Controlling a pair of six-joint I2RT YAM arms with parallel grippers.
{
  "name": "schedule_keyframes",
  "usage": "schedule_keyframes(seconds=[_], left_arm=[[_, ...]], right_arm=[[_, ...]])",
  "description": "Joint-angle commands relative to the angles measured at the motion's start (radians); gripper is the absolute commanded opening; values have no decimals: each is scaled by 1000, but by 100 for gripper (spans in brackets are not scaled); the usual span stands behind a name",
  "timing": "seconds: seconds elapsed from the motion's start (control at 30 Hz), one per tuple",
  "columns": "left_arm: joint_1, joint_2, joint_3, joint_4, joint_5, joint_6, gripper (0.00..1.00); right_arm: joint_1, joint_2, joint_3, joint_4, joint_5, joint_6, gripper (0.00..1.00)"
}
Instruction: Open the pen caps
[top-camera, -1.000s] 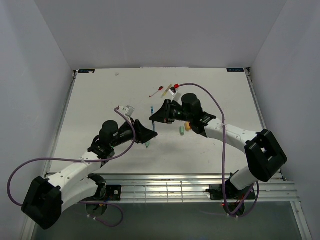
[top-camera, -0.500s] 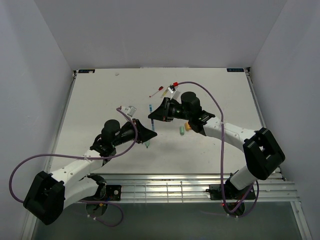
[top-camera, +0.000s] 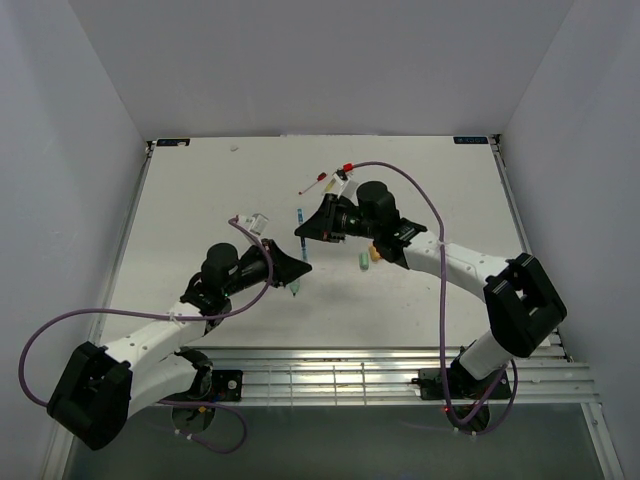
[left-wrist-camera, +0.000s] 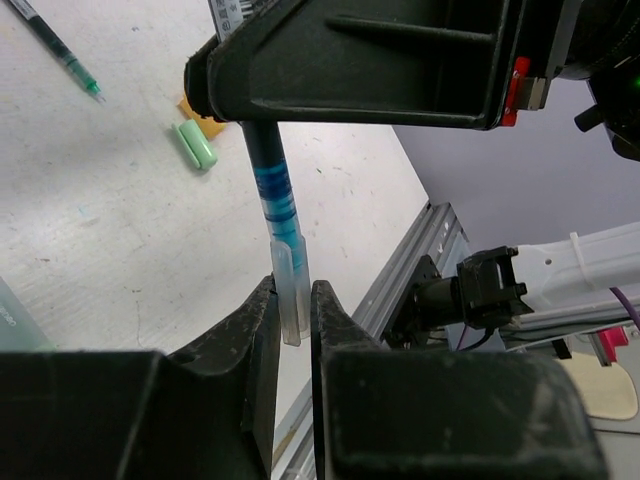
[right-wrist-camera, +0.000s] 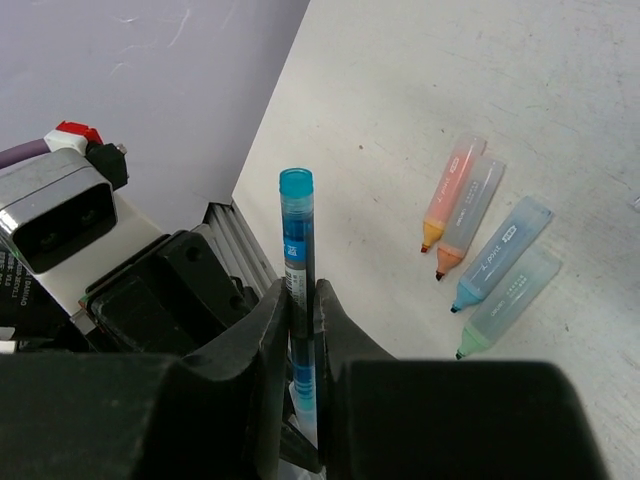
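Observation:
A thin blue pen (top-camera: 303, 243) is held between both grippers above the table. My right gripper (right-wrist-camera: 302, 295) is shut on its barrel (right-wrist-camera: 297, 225). My left gripper (left-wrist-camera: 292, 292) is shut on the clear cap (left-wrist-camera: 287, 285) at the pen's other end; the cap still sits over the tip. In the top view the left gripper (top-camera: 293, 270) and right gripper (top-camera: 304, 231) nearly meet. A pale green cap (left-wrist-camera: 196, 145) and an orange cap (left-wrist-camera: 192, 106) lie loose on the table, also visible from above as pale green (top-camera: 364, 261) and orange (top-camera: 376, 254).
Several uncapped highlighter barrels (right-wrist-camera: 470, 215) in orange, blue and green lie side by side on the table. A green stick pen (left-wrist-camera: 62, 52) lies apart. A red pen (top-camera: 314, 184) lies at the far middle. Metal rails (top-camera: 360, 375) run along the near edge.
The right gripper kept its hold on the blue pen; the left gripper closed on its cap. The right gripper drifted slightly toward the far left; the left arm barely moved.

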Motion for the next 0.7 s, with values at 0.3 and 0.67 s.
schedule_keyframes(seconds=[0.3, 0.67], left_arm=[[-15, -34, -105, 9, 107, 30, 0], [45, 188, 190, -336, -170, 174, 0]], right_arm=[[-86, 199, 445, -151, 75, -73, 8], [-186, 245, 456, -428, 147, -322, 8]])
